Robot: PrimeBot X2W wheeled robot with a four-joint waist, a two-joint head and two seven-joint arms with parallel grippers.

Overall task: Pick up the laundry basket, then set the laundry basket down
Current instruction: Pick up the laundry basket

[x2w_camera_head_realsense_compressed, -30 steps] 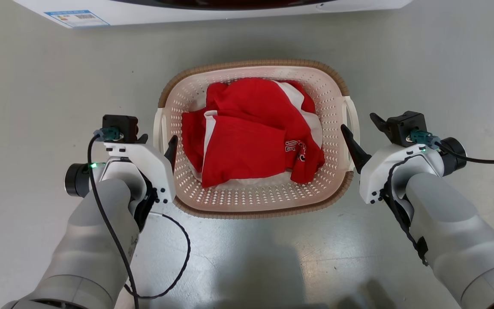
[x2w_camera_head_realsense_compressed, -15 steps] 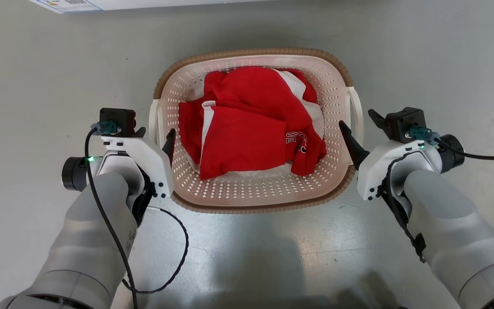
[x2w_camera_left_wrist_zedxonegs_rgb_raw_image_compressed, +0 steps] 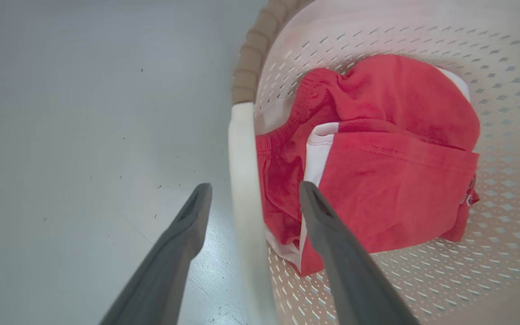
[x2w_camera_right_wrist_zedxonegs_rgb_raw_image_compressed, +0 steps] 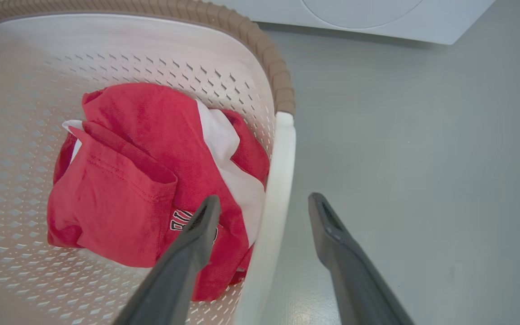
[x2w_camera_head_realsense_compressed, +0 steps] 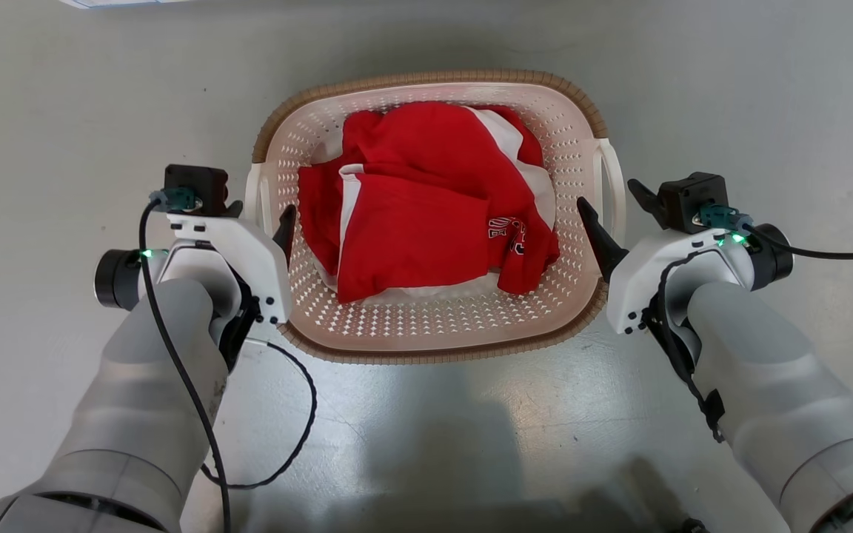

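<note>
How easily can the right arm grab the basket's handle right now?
Probably yes. Its open fingers straddle the white handle, one inside the basket, one outside. Nothing lies between them but the handle; the red clothes sit beside the inner one.

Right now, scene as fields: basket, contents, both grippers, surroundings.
basket: cream, perforated, brown rim
contents: red and white clothes
left gripper: open, fingers straddle left handle, gap on each side
right gripper: open, fingers straddle right handle, gap on each side
floor: grey
washer: white, beyond the basket
</note>
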